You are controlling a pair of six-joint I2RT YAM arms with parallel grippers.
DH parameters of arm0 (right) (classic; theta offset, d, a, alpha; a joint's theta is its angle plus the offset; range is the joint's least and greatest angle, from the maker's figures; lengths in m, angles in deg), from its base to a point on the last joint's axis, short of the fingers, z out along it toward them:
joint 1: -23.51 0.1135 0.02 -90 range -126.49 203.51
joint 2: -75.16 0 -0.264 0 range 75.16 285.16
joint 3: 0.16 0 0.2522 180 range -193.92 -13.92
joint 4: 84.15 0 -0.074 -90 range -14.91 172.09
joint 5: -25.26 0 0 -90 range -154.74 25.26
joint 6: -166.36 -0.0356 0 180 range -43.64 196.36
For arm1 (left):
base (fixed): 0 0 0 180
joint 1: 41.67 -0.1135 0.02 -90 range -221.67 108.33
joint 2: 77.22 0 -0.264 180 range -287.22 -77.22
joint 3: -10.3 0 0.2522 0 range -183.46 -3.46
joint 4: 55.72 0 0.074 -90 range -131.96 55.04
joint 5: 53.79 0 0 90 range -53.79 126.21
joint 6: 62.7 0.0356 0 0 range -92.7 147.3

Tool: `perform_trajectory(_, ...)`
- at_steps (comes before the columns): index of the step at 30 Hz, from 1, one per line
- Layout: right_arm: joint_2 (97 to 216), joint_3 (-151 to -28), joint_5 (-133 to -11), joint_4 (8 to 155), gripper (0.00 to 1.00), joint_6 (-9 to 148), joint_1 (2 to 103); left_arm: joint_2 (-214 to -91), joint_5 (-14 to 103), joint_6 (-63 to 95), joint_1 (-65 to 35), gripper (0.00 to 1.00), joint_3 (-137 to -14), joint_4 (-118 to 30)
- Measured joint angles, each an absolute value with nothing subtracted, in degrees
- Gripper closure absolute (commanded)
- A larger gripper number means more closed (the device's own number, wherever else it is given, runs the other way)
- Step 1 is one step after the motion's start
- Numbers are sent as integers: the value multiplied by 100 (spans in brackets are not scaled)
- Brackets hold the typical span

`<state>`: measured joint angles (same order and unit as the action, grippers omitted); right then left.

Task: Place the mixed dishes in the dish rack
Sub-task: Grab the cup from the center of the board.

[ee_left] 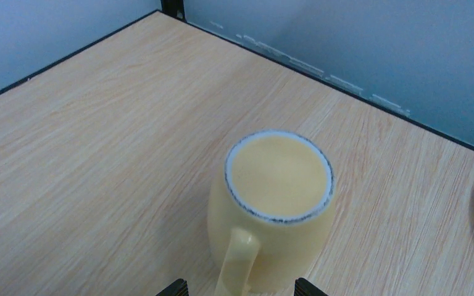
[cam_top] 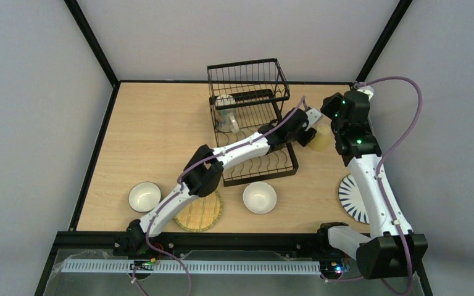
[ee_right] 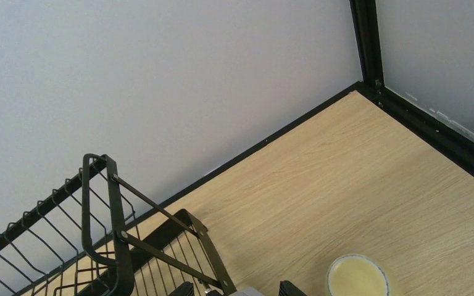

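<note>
The pale yellow mug [cam_top: 321, 139] stands upside down on the table, right of the black wire dish rack [cam_top: 247, 117]. My left gripper [cam_top: 311, 126] reaches over the rack's lower tray to it. In the left wrist view the mug [ee_left: 278, 209] fills the middle, its handle [ee_left: 237, 259] pointing back between my open fingertips [ee_left: 173, 287]; they do not touch it. My right gripper [cam_top: 332, 111] hangs above and behind the mug, open and empty. A clear glass mug [cam_top: 225, 114] stands in the rack. Two white bowls [cam_top: 144, 196] [cam_top: 260, 197], a woven bamboo plate [cam_top: 199, 213] and a blue-striped plate [cam_top: 353, 197] lie near the front.
The right wrist view shows the rack's corner [ee_right: 117, 246], the mug's upturned base and the back right corner of the black frame [ee_right: 370, 80]. The enclosure walls stand close behind the mug.
</note>
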<state>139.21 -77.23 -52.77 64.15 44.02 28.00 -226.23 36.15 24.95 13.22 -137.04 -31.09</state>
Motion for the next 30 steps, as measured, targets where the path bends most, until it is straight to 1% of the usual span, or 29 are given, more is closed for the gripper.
perform_trajectory(4,13921,-7709,-5277,6501,21,4433,2800,-22768,3646,2495,1316,1,-13933,-3177)
perform_trajectory(13,13919,-7703,-5277,6647,21,4516,2800,-23026,3771,2497,1316,1,-13960,-3144)
perform_trajectory(26,13829,-7412,-5240,6813,21,4527,2800,-23045,3939,2497,1287,1,-14045,-3118)
perform_trajectory(30,13827,-7395,-5231,6822,21,4527,2800,-23102,3980,2497,1265,3,-14047,-3118)
